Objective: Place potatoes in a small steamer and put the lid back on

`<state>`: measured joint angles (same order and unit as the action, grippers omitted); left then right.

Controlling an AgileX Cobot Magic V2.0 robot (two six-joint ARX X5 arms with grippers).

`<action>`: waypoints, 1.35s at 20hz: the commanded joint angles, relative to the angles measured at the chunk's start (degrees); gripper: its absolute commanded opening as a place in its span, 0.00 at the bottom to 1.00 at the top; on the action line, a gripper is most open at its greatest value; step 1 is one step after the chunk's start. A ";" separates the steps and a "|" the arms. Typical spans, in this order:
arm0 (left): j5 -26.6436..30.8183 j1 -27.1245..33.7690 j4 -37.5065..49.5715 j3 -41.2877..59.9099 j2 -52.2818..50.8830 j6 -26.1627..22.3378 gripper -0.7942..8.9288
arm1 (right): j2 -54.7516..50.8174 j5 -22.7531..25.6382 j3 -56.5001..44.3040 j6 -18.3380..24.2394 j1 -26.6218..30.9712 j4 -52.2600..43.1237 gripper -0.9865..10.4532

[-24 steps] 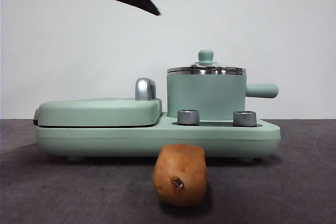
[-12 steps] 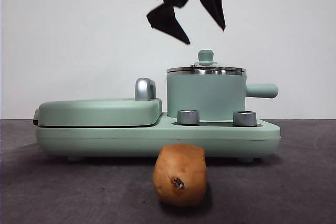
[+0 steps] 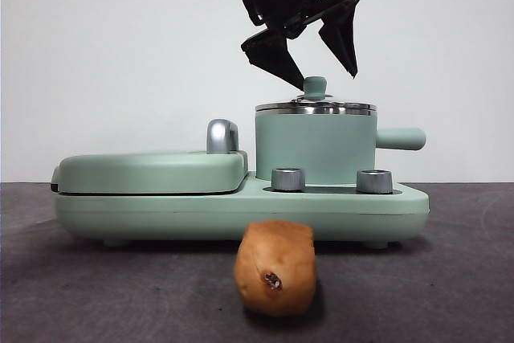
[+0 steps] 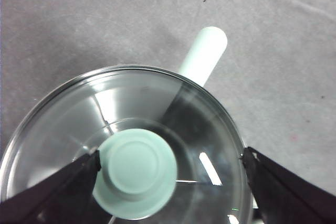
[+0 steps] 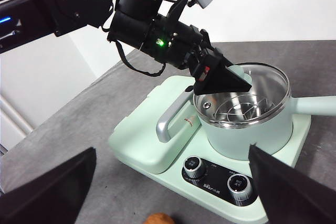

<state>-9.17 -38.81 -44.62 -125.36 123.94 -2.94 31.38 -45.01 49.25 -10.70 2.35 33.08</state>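
While my left gripper (image 3: 328, 78) hangs directly above the small mint-green cylindrical steamer pot (image 3: 315, 149), its two black jaws are spread wide, one on each side of the lid's mint-green knob (image 3: 315, 85). In the left wrist view one jaw tip sits right beside the knob, possibly touching it; the other is out near the steel rim. The round glass lid (image 4: 121, 145) sits on the pot, and the pot's stubby mint side handle (image 3: 400, 138) sticks out to one side. The pot stands on a long mint-green appliance base (image 3: 241, 208) with two chrome dials (image 3: 288, 179), next to a flat mint-green griddle cover (image 3: 151, 170). The oblong orange-brown potato (image 3: 275, 267) lies on the dark table (image 3: 96, 295) in front of the base, its dark eye spot facing the front camera. My right gripper (image 5: 168, 192) waits well back, jaws wide, holding nothing.
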 commanded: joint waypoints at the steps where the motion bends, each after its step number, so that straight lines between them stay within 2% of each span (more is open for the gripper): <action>1: 0.61 -0.59 0.83 -1.86 2.05 -0.94 0.50 | 0.37 0.04 1.11 0.24 -0.02 -0.42 0.49; 7: 0.66 -0.59 0.96 -1.86 2.78 -0.92 0.35 | 0.37 0.04 1.11 0.24 -0.02 -0.37 0.49; 10: 2.60 -0.57 0.92 -1.86 2.78 -0.90 0.20 | 0.37 0.04 1.11 0.22 -0.02 -0.28 0.49; 12: 3.30 -0.52 0.92 -1.86 2.78 -0.92 0.19 | 0.37 0.02 1.11 0.22 -0.02 0.07 0.49; 14: 3.30 -0.52 1.16 -1.86 2.78 -0.94 0.10 | 0.37 0.02 1.11 0.22 -0.02 0.22 0.49; 17: 3.30 -0.52 0.63 -2.49 2.40 -0.87 0.09 | 0.39 0.44 1.11 0.24 -0.02 0.17 0.49; 19: 3.30 -0.52 -2.08 -4.48 1.86 -0.66 0.09 | 0.59 3.45 1.18 0.11 -0.02 0.76 0.49; 23: 3.30 -0.52 -10.05 -12.28 1.22 -0.61 0.09 | 3.82 7.21 4.74 0.42 -0.96 7.82 0.49; 27: 3.30 -0.07 -13.79 -15.72 -1.97 -0.87 0.09 | 9.46 11.89 10.62 0.85 -4.96 15.15 0.49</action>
<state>-5.74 -38.70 -59.51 -138.50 123.20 -3.62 40.60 -33.01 59.07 -10.50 -2.59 48.66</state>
